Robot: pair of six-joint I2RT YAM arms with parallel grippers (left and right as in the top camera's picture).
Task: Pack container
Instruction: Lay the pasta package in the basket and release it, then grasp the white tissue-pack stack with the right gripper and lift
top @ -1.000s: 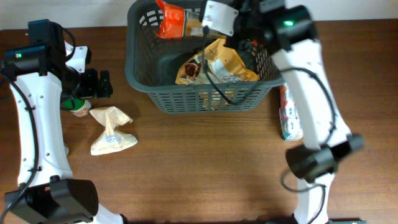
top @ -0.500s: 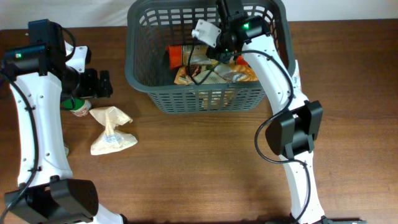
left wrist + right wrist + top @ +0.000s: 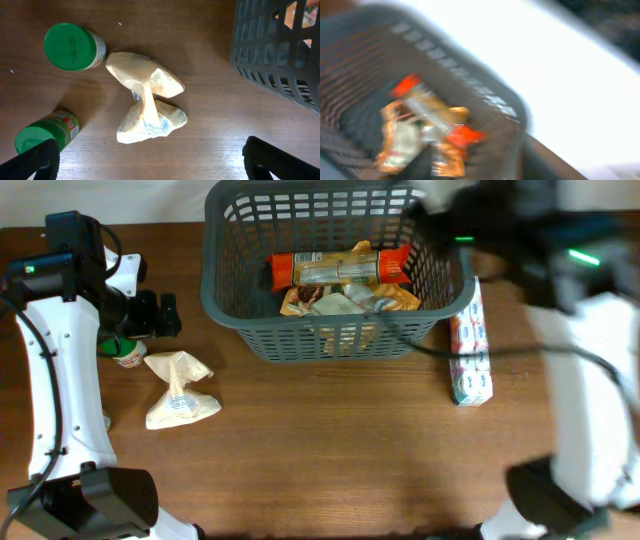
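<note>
My left gripper (image 3: 150, 167) hangs open, fingers (image 3: 30, 160) spread wide, left of the basket (image 3: 330, 340). The cream bag (image 3: 147, 97) lies just ahead of the jaws, near the basket's front-left corner. It is twisted at the waist, with its long axis roughly parallel to the basket's left wall. I'd call it the left arm's pick. Two green-lidded jars (image 3: 70, 46) sit farther left. A blue-white pack (image 3: 470, 345) lies lengthwise just beside the basket's right wall. Inside the basket, an orange packet (image 3: 340, 267) lies across a yellow bag (image 3: 345, 302). The right arm (image 3: 590, 330) is blurred, but its jaws stand partly open.
</note>
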